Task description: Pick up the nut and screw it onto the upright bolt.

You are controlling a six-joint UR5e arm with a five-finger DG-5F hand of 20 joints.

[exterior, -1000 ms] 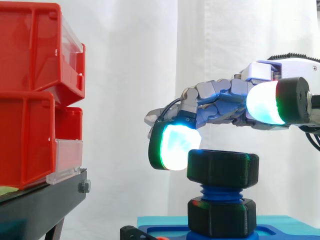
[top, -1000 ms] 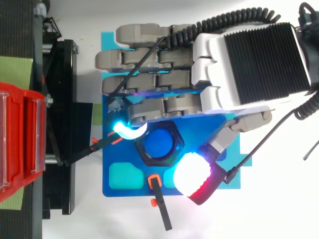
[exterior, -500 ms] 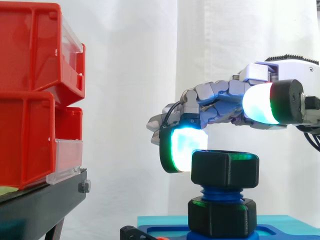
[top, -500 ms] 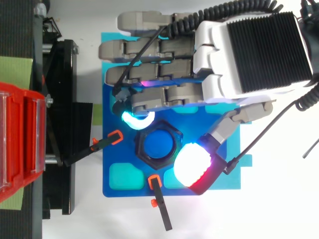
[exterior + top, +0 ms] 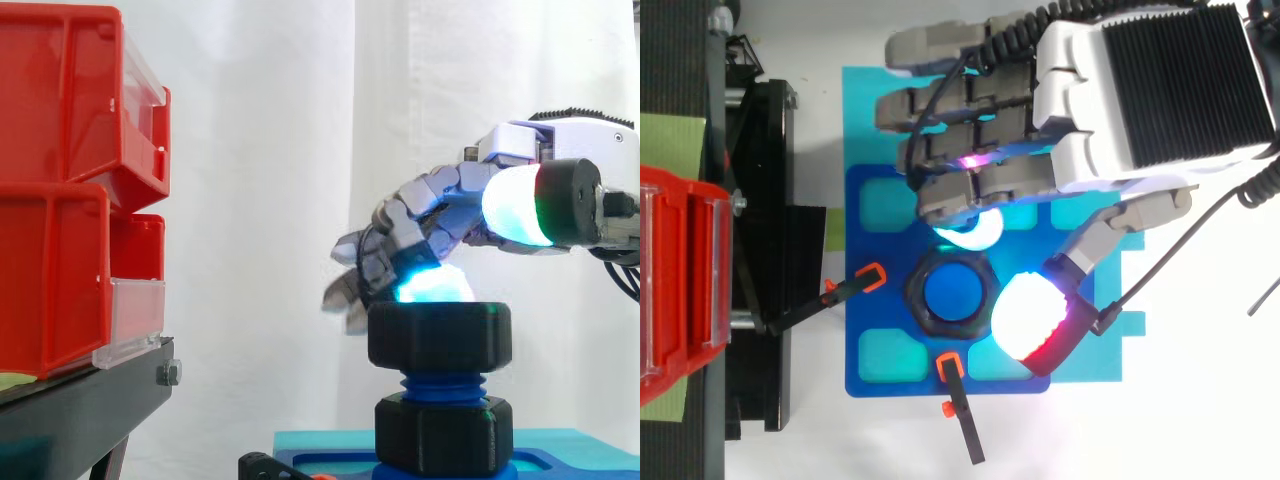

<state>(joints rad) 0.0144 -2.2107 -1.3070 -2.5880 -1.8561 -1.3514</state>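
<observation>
The black nut [image 5: 440,335] sits threaded onto the top of the upright blue bolt [image 5: 440,383], above a black collar [image 5: 443,432] at the bolt's foot, and the hand [image 5: 1120,110] hangs over the bolt from its right and far side, though I cannot tell whether it grips the nut.

The side view sits close and level with the nut [image 5: 440,335], looking across it toward the white curtain [image 5: 260,150]. Red bins [image 5: 60,180] stand at its 9 o'clock edge, and the hand [image 5: 440,200] enters from 3 o'clock. The top view looks straight down from farther off, with the bins again at 9 o'clock and the hand entering from 1 o'clock. Both views share the nut, blue base plate [image 5: 890,385], bins and hand.
</observation>
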